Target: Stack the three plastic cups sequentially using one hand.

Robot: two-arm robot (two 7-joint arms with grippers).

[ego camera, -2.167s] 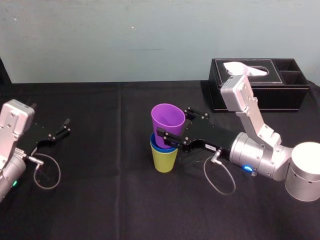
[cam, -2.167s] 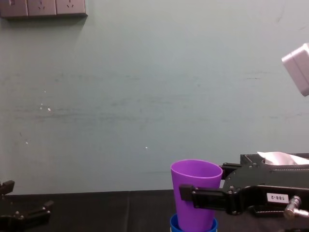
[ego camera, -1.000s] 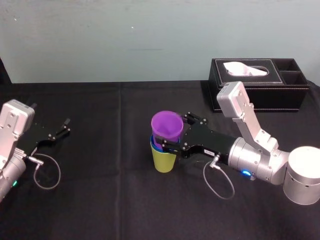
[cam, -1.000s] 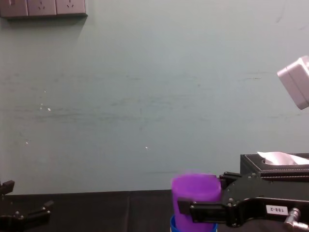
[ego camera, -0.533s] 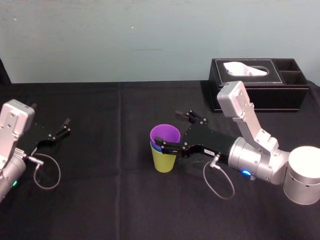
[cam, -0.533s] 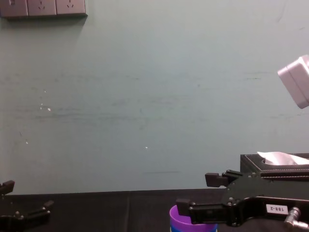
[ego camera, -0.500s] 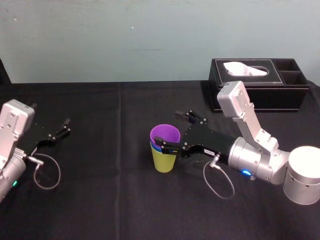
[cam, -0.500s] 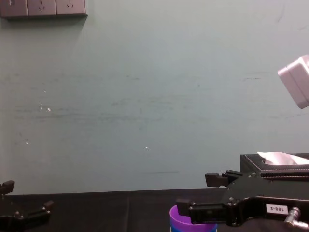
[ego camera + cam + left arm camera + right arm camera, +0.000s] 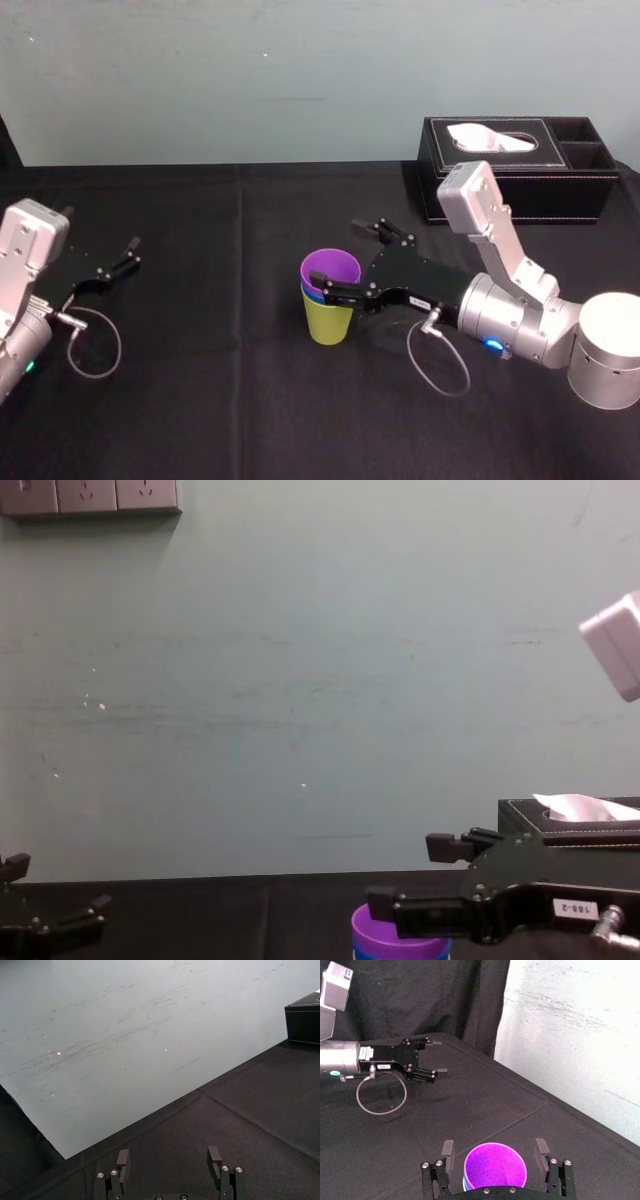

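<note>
On the black cloth-covered table, well apart from the black box of tissues at the far right, a finished-looking stack near the middle. Likeliest upset: pulling the right gripper away crookedly, hooking a finger on the purple plastic tumbler and toppling it with the blue tumbler and yellow-green tumbler beneath. Jaws spread either side of the purple rim, gripping nothing. Parked far left, jaws likewise apart, the left gripper. Printed on the right gripper's white label: seemingly "188-2".
</note>
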